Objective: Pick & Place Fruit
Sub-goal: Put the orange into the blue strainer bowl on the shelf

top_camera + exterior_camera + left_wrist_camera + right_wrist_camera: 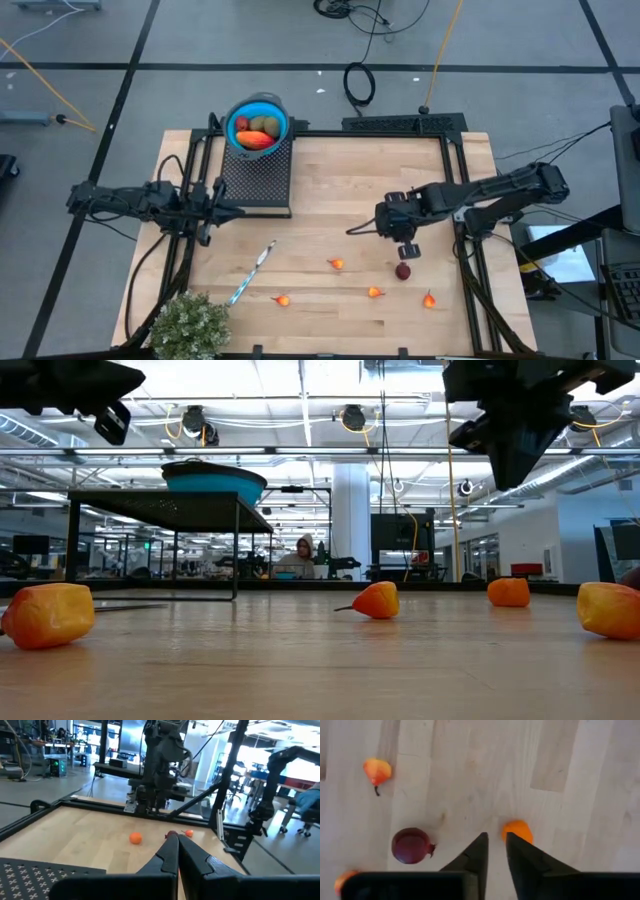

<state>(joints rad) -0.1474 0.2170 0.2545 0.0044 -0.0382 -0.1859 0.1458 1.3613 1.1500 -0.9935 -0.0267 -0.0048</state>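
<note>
Several fruits already sit in the blue bowl (258,125) at the far left, while a dark red ball (402,270) and four orange bits remain near right, under the empty, slightly parted right gripper (409,250); the left gripper (232,210) waits pinched together

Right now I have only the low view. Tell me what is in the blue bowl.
Observer: The blue bowl holds a long red-orange piece and olive-brown ovals.
Operator: Place the right tool for me.
Observer: The right tool hangs over the table with its fingers slightly apart and empty. A dark red ball lies beside it.
Operator: Report the left one.
Observer: The left tool is shut and empty, beside the perforated stand.
</note>
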